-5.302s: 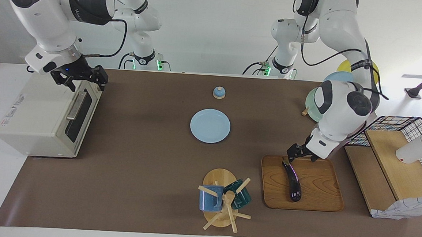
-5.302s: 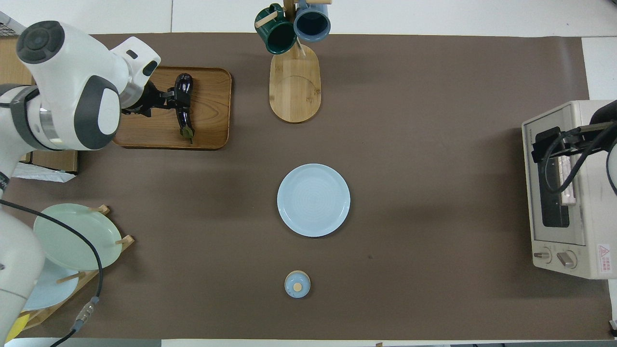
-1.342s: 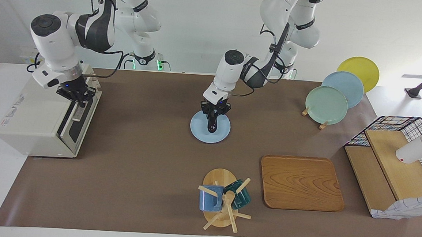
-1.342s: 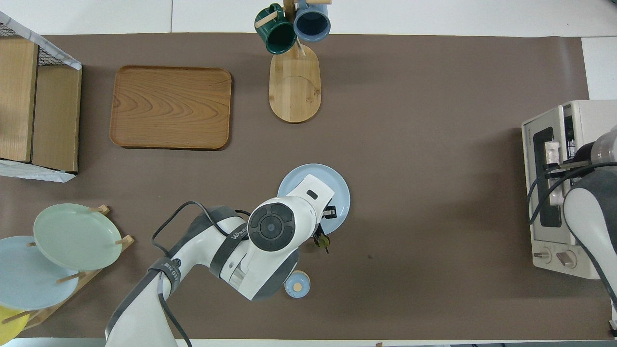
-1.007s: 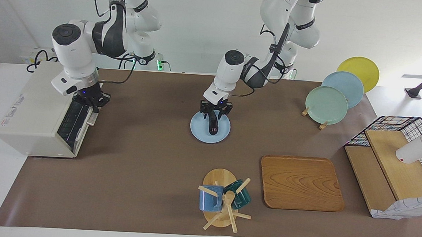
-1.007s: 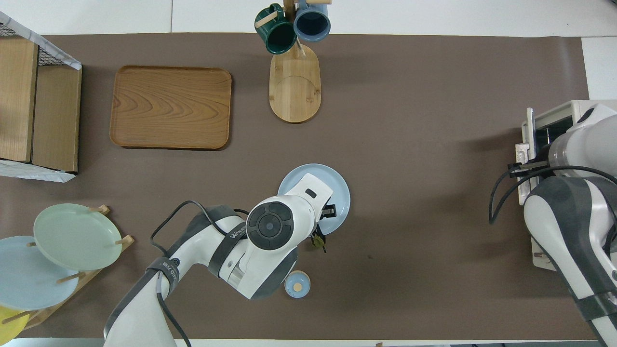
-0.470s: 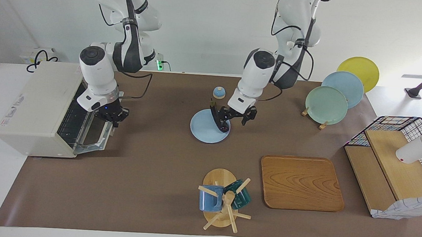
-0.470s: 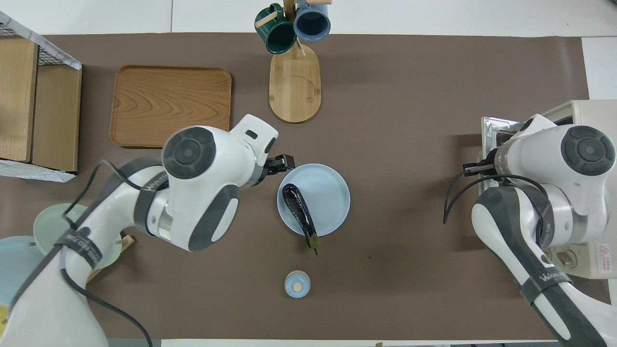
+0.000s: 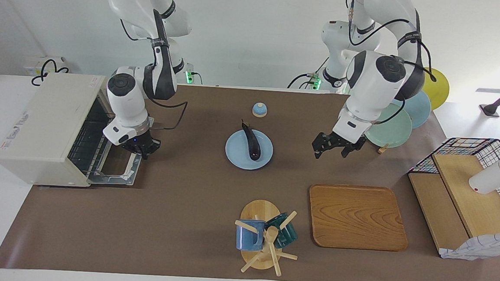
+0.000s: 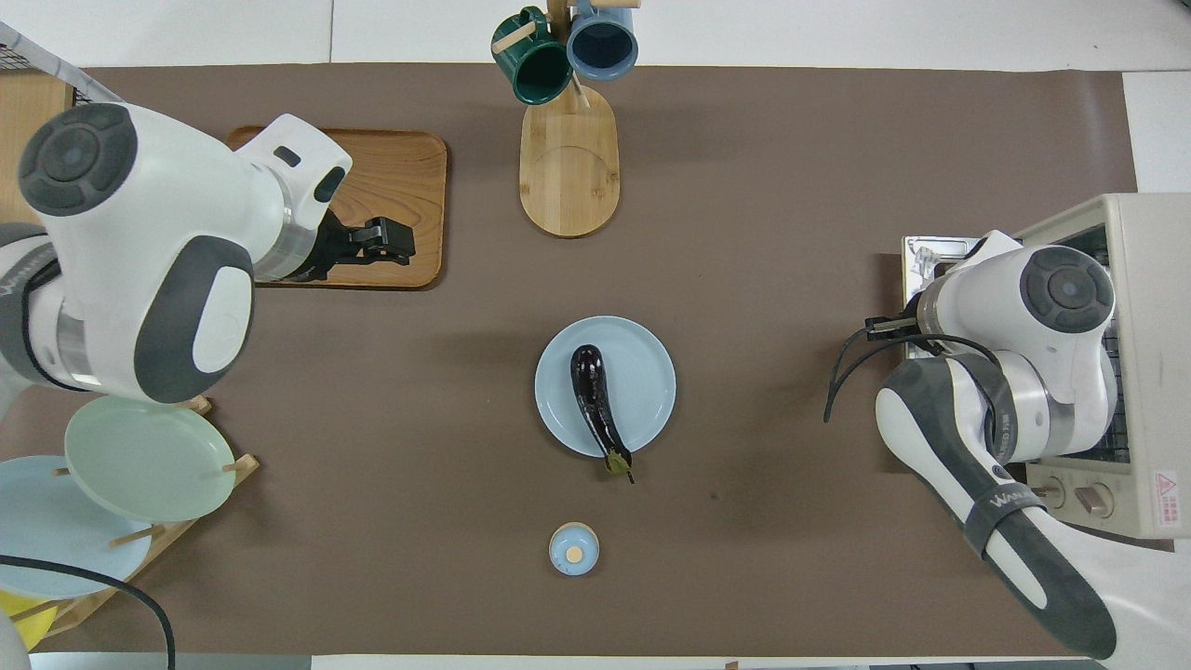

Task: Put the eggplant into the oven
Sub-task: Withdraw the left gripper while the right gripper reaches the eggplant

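The dark purple eggplant [image 9: 250, 144] [image 10: 594, 395] lies on the light blue plate [image 9: 237, 155] [image 10: 647, 372] in the middle of the mat, its green stem end sticking out over the rim toward the robots. My left gripper [image 9: 331, 152] [image 10: 402, 240] hangs open and holds nothing, up in the air between the plate and the wooden tray. The cream-white oven [image 9: 47, 123] [image 10: 1149, 372] stands at the right arm's end with its door [image 9: 116, 167] [image 10: 921, 256] folded down flat and the wire rack [image 9: 86, 141] showing. My right gripper [image 9: 142, 148] is shut on the door's handle edge.
A wooden tray [image 9: 356, 216] lies bare toward the left arm's end. A mug tree [image 9: 265, 239] with two mugs stands farther from the robots than the plate. A small blue knobbed lid [image 9: 259, 110] sits nearer the robots. Racked plates [image 9: 388, 123] and a wire basket [image 9: 471, 147] fill the left arm's end.
My left gripper let go of the eggplant on the plate, opened and drew away toward the left arm's end. My right gripper pulled the oven door down until it lay flat.
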Controlling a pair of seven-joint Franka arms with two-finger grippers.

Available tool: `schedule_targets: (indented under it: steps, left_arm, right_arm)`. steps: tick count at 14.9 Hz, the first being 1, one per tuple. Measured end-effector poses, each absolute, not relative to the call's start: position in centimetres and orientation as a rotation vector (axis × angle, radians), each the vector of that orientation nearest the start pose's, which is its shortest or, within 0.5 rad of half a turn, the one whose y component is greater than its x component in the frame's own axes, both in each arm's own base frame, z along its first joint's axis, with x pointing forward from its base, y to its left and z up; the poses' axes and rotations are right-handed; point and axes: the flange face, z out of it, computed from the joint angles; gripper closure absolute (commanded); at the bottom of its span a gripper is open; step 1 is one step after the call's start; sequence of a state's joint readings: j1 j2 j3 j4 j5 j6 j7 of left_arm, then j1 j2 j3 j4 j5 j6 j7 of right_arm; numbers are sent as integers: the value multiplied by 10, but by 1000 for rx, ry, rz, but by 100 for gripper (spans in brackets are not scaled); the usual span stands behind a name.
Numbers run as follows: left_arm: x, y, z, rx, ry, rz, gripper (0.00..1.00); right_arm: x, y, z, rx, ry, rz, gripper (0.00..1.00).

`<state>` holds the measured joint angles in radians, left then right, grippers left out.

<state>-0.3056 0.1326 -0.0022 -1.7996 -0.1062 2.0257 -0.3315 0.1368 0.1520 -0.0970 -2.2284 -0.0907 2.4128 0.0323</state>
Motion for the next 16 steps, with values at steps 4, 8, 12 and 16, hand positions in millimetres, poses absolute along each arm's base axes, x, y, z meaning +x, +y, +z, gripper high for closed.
schedule_targets:
  steps: [4, 8, 12, 16]
  left_arm:
    - [566, -145, 516, -3241, -17, -46, 0]
    - [537, -123, 548, -3173, 19, 39, 0]
    - [517, -121, 548, -3162, 30, 84, 0]
    - [515, -122, 550, -3163, 38, 71, 0]
  right_arm:
    - [549, 19, 298, -3194, -74, -64, 100]
    - [553, 54, 306, -3159, -116, -94, 0]
    - [556, 131, 328, -3130, -210, -176, 0]
    - [552, 224, 366, -3097, -286, -226, 0]
